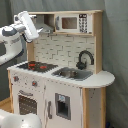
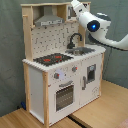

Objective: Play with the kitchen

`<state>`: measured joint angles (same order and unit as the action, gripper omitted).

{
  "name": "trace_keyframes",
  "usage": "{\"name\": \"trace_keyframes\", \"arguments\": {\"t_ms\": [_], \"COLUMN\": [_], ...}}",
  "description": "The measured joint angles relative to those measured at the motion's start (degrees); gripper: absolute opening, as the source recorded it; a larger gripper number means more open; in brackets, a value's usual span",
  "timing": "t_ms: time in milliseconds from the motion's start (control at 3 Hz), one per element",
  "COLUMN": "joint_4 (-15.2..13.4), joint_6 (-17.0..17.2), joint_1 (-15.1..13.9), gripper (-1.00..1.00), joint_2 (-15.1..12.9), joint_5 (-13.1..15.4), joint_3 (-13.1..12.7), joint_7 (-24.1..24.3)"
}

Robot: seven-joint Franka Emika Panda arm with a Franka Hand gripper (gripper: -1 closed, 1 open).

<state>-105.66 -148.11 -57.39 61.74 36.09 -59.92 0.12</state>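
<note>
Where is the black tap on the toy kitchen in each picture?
First exterior view: the black tap stands right of centre, behind the sink, with the hob to its left.
Second exterior view: the black tap stands at centre, under the robot arm, with the hob to its lower left.
Shared landmark: the red-ringed hob beside the sink.

Both exterior views face the kitchen (image 1: pixel 60 75) (image 2: pixel 62 70) front-on (from opposite front corners), sharing its hob (image 1: pixel 34 65) (image 2: pixel 53 59) and sink (image 1: pixel 72 74) (image 2: pixel 82 50)
</note>
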Motion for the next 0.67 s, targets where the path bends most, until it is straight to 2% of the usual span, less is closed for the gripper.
{"name": "trace_keyframes", "arguments": {"t_ms": [667], "joint_4": [-0.05], "joint_6": [1.07], "joint_1": [3.33], "gripper": [1.0], "joint_2": [0.17], "joint_5": [-0.01], "joint_3": [0.06], "joint_7": [-11.52]}}
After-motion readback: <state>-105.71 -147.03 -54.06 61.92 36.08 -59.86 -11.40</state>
